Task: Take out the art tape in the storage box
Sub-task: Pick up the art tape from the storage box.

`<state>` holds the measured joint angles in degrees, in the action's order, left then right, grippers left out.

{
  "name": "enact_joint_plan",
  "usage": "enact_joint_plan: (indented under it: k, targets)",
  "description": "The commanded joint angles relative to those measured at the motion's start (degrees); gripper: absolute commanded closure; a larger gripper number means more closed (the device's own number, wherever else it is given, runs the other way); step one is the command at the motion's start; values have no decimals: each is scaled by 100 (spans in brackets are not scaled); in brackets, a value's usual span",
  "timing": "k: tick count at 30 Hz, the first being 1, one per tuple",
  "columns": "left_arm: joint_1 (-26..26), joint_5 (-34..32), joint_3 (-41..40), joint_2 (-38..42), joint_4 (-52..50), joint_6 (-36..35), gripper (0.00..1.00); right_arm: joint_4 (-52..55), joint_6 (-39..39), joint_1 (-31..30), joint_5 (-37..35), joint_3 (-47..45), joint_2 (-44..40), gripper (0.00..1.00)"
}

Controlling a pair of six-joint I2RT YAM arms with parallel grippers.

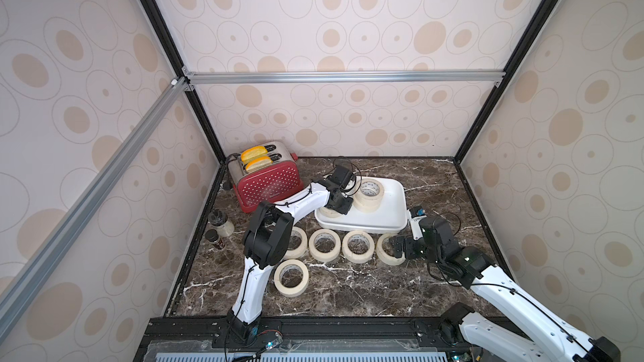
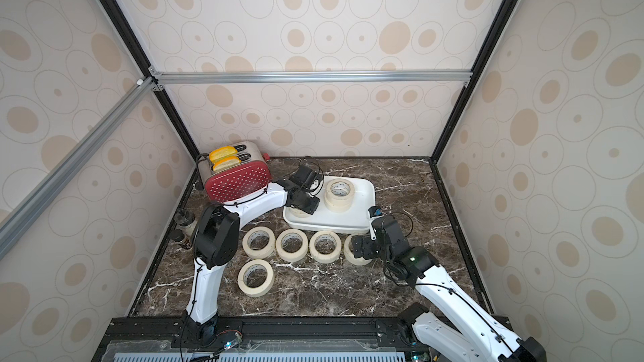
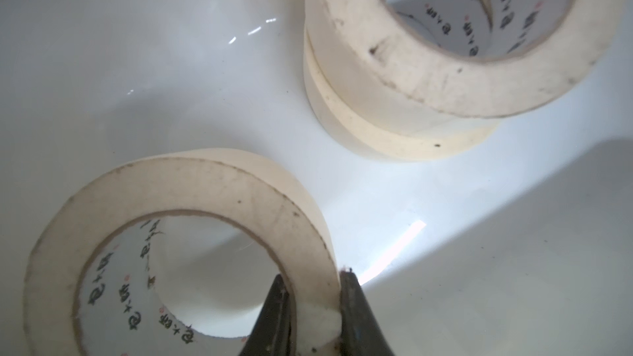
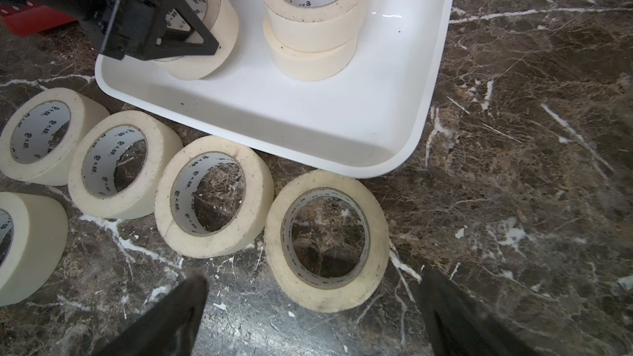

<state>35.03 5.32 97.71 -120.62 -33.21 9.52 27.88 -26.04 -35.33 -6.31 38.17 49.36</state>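
Observation:
The storage box [image 1: 393, 203] is a shallow white tray on the marble, also in the right wrist view [image 4: 342, 114]. My left gripper [image 3: 312, 279] is inside it, shut on the wall of one cream art tape roll [image 3: 205, 193], one finger inside the ring and one outside. The same roll [image 4: 222, 29] sits at the box's left end. Two more rolls are stacked [image 1: 369, 195] in the box. Several rolls lie on the table in front of the box [image 1: 358, 245]. My right gripper [image 4: 313, 273] stands open over the rightmost of them [image 4: 325, 299], holding nothing.
A red dotted toaster [image 1: 268, 182] with bread stands at the back left, close to my left arm. Two small jars [image 1: 221, 222] sit by the left wall. One more roll [image 1: 291, 277] lies nearer the front edge. Patterned walls enclose three sides.

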Motion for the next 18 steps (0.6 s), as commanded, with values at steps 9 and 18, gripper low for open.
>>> enact_joint_plan:
  k: [9, 18]
  targets:
    - [131, -188, -488, 1514, 254, 375, 83, -16, 99, 28, -58, -20, 56, 0]
    - [449, -347, -1016, 2509, 89, 410, 83, -166, 206, 83, -37, -12, 206, 0]
